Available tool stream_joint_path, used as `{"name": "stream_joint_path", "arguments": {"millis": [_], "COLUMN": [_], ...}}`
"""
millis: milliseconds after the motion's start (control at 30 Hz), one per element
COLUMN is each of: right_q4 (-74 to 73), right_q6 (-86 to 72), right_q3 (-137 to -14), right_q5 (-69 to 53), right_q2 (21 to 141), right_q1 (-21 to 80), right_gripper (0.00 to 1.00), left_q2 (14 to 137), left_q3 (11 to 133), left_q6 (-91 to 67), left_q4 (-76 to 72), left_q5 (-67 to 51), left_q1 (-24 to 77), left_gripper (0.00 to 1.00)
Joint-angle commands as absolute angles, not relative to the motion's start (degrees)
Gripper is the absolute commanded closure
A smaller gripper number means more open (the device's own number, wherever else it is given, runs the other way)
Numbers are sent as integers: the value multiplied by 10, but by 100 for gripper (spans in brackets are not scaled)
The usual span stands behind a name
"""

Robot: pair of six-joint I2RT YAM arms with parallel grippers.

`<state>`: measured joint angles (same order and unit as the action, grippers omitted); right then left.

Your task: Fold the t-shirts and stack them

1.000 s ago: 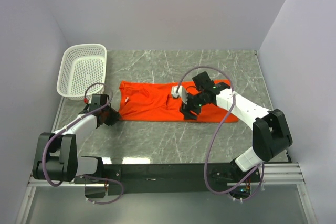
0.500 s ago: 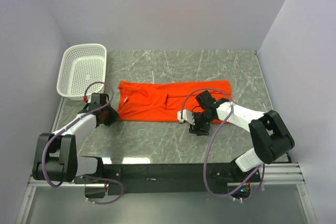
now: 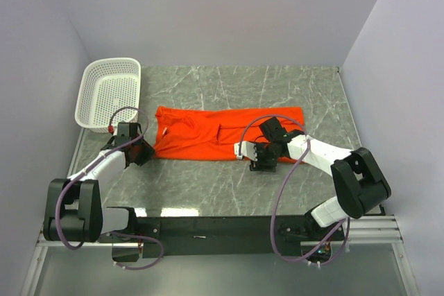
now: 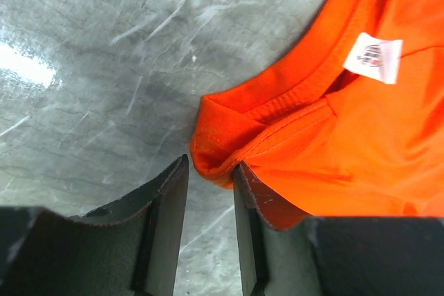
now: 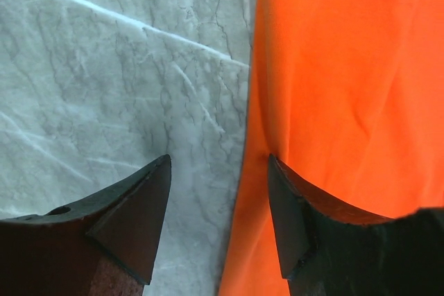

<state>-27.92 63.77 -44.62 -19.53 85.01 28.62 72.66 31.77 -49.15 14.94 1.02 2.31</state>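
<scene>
Top external view shows one t-shirt (image 3: 208, 133), bright orange-red, lying flat and spread sideways near the middle of the grey marble table (image 3: 208, 188), with its collar end to the left. I count one shirt only, one white perforated basket (image 3: 91, 117) at the far left corner of the table, and two arms, each with one gripper. The basket stands apart from the shirt. The left gripper (image 4: 210, 163) is low at the near left corner of the shirt. In the left wrist view its two dark fingers (image 4: 163, 220) stand with a narrow gap, and grey table shows between them lower down. A small folded corner of the shirt, next to the ribbed collar (image 4: 298, 84), fills the gap just at the tips and touches one finger. I cannot tell if the tips pinch this fold or only stand around it. One white label (image 4: 373, 57) is sewn inside the collar. The right gripper (image 5: 218, 161) is at the near edge of the shirt, right of its middle. In the right wrist view its fingers are wide apart. The straight edge of the shirt runs between the two tips, so one finger is over the bare table and the other is over the orange fabric. Whether these tips touch the surface I cannot tell.
</scene>
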Motion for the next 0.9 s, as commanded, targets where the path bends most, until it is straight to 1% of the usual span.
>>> {"name": "stream_joint_path", "arguments": {"millis": [0,133,233,300,600,700,833,867], "right_q4": [-298,-311,-312,-312,-301,-298,-294,-294], "right_q6": [669,687,686,683,679,679,679,679], "right_q3": [-442,-436,-440,-443,-457,-461,-462,-462], "right_q5": [-214,-236,-230,-228,-231,-229,-227,-227], "right_q2": [803,769,777,785,824,842,856,856], "right_q1": [280,274,271,265,252,253,251,250], "right_gripper": [36,36,36,36,36,37,37,37], "left_q2": [688,658,650,650,629,631,655,663], "left_q3": [332,326,323,322,301,291,285,284], "left_q6": [-478,-476,-475,-472,-479,-481,-478,-478], "left_q4": [146,142,142,143,156,149,134,133], "left_q5": [5,-28,-40,-45,-50,-47,-53,-54], "left_q1": [18,15,13,11,9,9,7,7], "left_gripper": [62,61,55,54,54,57,69,69]}}
